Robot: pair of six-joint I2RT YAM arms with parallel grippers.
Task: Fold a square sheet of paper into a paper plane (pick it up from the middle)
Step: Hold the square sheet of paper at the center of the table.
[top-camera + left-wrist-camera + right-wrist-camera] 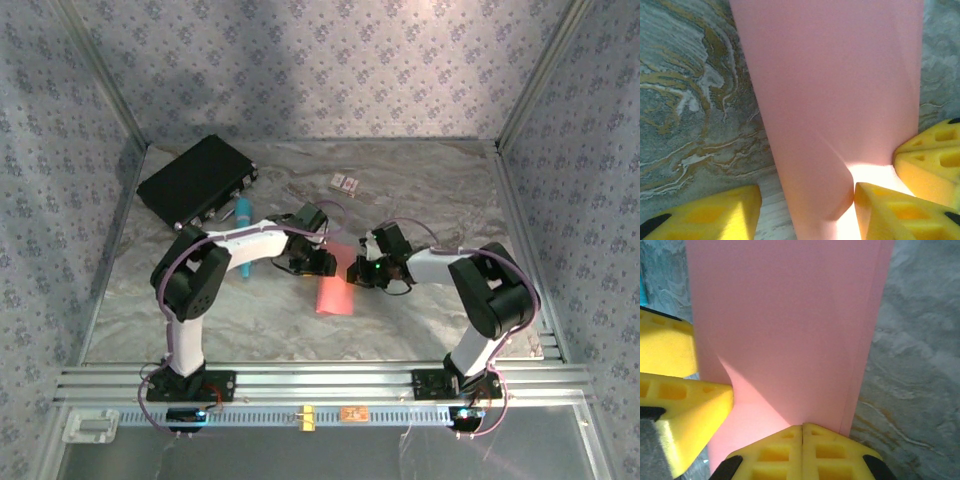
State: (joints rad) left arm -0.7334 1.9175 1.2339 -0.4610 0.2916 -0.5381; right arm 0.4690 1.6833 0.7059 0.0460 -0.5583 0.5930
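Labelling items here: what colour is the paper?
The paper is plain salmon pink, best seen in the right wrist view.

Dim overhead view; bright glow, close-up blur on pink paper [840,100]

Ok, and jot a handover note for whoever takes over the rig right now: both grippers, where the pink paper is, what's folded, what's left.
Left gripper: jaws open, straddling one end of the square sheet of paper. One finger touches its edge, nothing is clamped.
Right gripper: jaws shut, apparently pinching the same end of the sheet.
Sheet: lying mid-table between the two arms, folded into a long strip with doubled layers along one side.
Done: a lengthwise fold.
Left: the nose and wing folds. It has no pointed shape yet.
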